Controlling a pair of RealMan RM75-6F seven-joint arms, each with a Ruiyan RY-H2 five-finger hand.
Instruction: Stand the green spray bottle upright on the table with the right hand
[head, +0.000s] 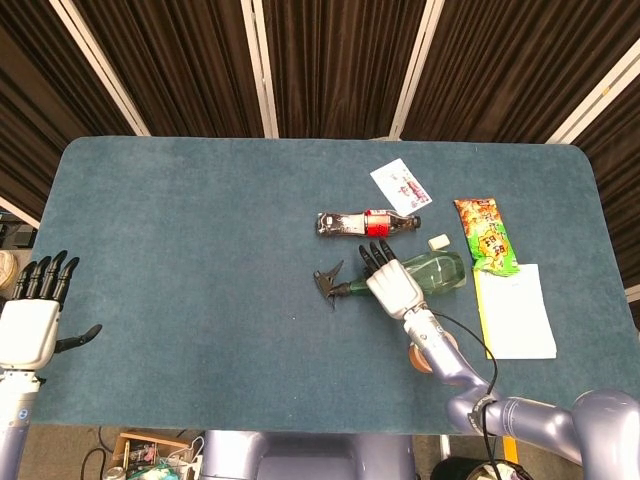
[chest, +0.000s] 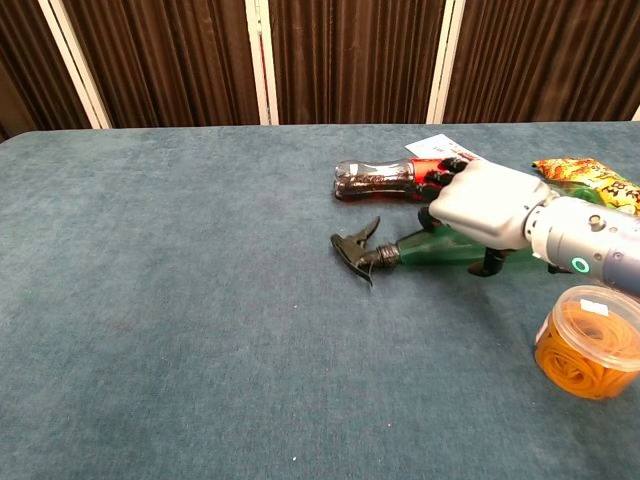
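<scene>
The green spray bottle (head: 445, 270) (chest: 420, 250) lies on its side right of the table's middle, with its black trigger head (head: 330, 282) (chest: 355, 250) pointing left. My right hand (head: 390, 283) (chest: 490, 203) lies over the bottle's body. Its fingers curl over the far side and the thumb presses the near side, so it grips the bottle. My left hand (head: 35, 320) hovers open off the table's left front edge, fingers spread and holding nothing.
A cola bottle (head: 365, 223) (chest: 375, 180) lies just behind the spray bottle. To the right are a small white block (head: 438, 241), a snack bag (head: 485, 235) (chest: 585, 178), a white pad (head: 518, 312) and an orange tub (chest: 588, 345). A card (head: 401, 185) lies further back.
</scene>
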